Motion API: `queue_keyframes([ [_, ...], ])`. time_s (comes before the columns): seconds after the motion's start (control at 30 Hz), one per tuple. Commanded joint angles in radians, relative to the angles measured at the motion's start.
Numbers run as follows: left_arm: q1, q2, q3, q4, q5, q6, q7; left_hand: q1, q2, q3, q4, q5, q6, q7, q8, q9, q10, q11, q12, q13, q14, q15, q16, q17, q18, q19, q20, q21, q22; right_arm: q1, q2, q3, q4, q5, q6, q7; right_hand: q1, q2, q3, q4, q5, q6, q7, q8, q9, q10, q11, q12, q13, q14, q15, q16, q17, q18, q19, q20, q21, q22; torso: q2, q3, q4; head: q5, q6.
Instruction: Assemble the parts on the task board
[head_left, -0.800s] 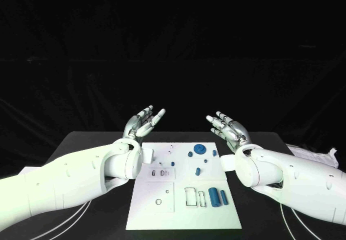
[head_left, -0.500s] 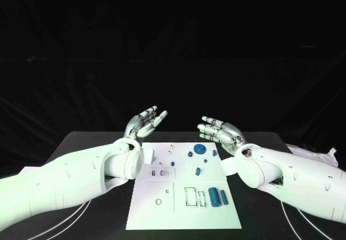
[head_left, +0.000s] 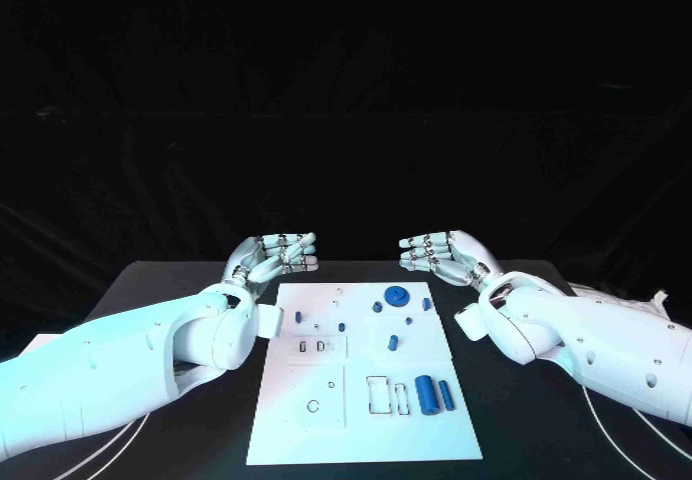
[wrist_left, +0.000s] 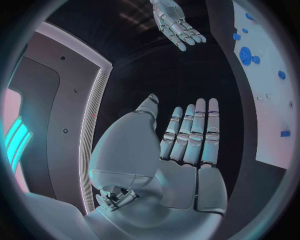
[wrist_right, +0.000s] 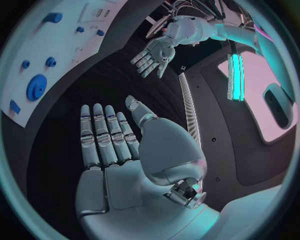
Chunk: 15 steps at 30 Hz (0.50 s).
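Task board (head_left: 361, 420) lies mid-table, long axis running away from the robot, blue parts (head_left: 426, 392) on it. Left hand (head_left: 270, 256) and right hand (head_left: 447, 254) hover beyond its far corners, fingers extended, empty, about equally near.

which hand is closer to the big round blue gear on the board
Right. The right hand hovers just beyond the blue gear, slightly to its right; the left hand hovers past the task board's far left corner, farther away.

Dim surroundings, bright centre (fisheye-bent edges)
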Motion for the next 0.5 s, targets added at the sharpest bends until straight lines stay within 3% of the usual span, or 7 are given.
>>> queue_keyframes([
  [0.03,0.003,-0.017,0.001,0.034,0.019,0.075,-0.012,0.022,0.005,-0.002,-0.023,-0.004,0.034,0.007,0.009,-0.002,0.048,-0.015,0.009,0.005,0.046,-0.016,0.007,0.015,0.009,0.048,-0.016,0.015,0.003,0.007,-0.006,0.005,0.003,-0.222,-0.059,-0.010,0.016,-0.021,0.064,-0.032,-0.010,0.152,0.016,-0.001,0.004,0.161,-0.038,-0.013,0.003,0.188,-0.047,0.021,0.009,0.025,0.138,-0.034,0.047,0.005,0.029,-0.0086,0.0064,-0.011,0.008],
  [0.17,0.005,-0.041,0.003,0.085,0.033,0.083,-0.015,0.036,0.007,-0.004,-0.044,-0.004,0.046,0.002,0.004,-0.006,0.068,-0.021,0.002,0.006,0.064,-0.023,-0.001,0.026,0.008,0.075,-0.025,0.020,0.003,0.017,-0.007,0.017,0.000,-0.375,-0.050,-0.070,0.011,-0.042,0.090,-0.031,-0.018,0.168,0.006,-0.009,0.004,0.195,-0.048,-0.022,0.004,0.257,-0.068,0.032,0.018,0.025,0.191,-0.058,0.071,0.010,0.048,-0.0169,0.0134,-0.020,0.013],
  [0.2,0.006,-0.046,0.004,0.097,0.038,0.087,-0.015,0.037,0.007,-0.005,-0.046,-0.004,0.047,0.002,0.003,-0.006,0.070,-0.022,0.001,0.006,0.065,-0.023,-0.003,0.027,0.008,0.078,-0.025,0.021,0.003,0.019,-0.007,0.020,-0.002,-0.422,-0.048,-0.090,0.014,-0.047,0.094,-0.032,-0.022,0.169,0.005,-0.010,0.003,0.199,-0.051,-0.023,0.004,0.284,-0.076,0.041,0.023,0.025,0.212,-0.067,0.083,0.014,0.054,-0.0194,0.0158,-0.028,0.015],
  [0.27,0.006,-0.053,0.007,0.118,0.049,0.095,-0.016,0.038,0.008,-0.005,-0.049,-0.004,0.048,0.002,0.001,-0.007,0.071,-0.022,-0.001,0.006,0.068,-0.024,-0.005,0.029,0.008,0.083,-0.026,0.022,0.003,0.023,-0.005,0.025,-0.003,-0.523,-0.043,-0.129,0.039,-0.068,0.099,-0.032,-0.034,0.181,-0.004,-0.009,0.005,0.223,-0.063,-0.021,0.005,0.362,-0.104,0.072,0.042,0.023,0.308,-0.110,0.149,0.044,0.062,-0.0227,0.0196,-0.039,0.014],
  [0.33,0.006,-0.060,0.013,0.139,0.064,0.110,-0.016,0.037,0.010,-0.007,-0.052,-0.004,0.047,0.003,-0.002,-0.007,0.071,-0.021,-0.006,0.005,0.071,-0.025,-0.008,0.032,0.007,0.091,-0.028,0.024,0.003,0.026,-0.004,0.032,-0.001,-0.647,-0.027,-0.186,0.048,-0.081,0.093,-0.028,-0.052,0.197,-0.014,-0.007,0.005,0.246,-0.078,-0.021,0.005,0.441,-0.131,0.103,0.065,0.021,0.370,-0.140,0.207,0.072,0.075,-0.0275,0.0283,-0.051,0.016],
  [0.5,0.010,-0.066,0.023,0.158,0.088,0.128,-0.013,0.032,0.012,-0.011,-0.052,-0.004,0.046,0.005,-0.006,-0.008,0.069,-0.020,-0.012,0.003,0.069,-0.023,-0.014,0.034,0.006,0.094,-0.028,0.023,0.002,0.034,0.010,0.043,-0.002,-0.837,0.034,-0.285,0.034,-0.099,0.077,-0.010,-0.074,0.219,-0.034,-0.007,0.006,0.283,-0.100,-0.020,0.006,0.559,-0.163,0.162,0.111,0.022,0.446,-0.174,0.289,0.114,0.096,-0.0345,0.0395,-0.070,0.017],
])
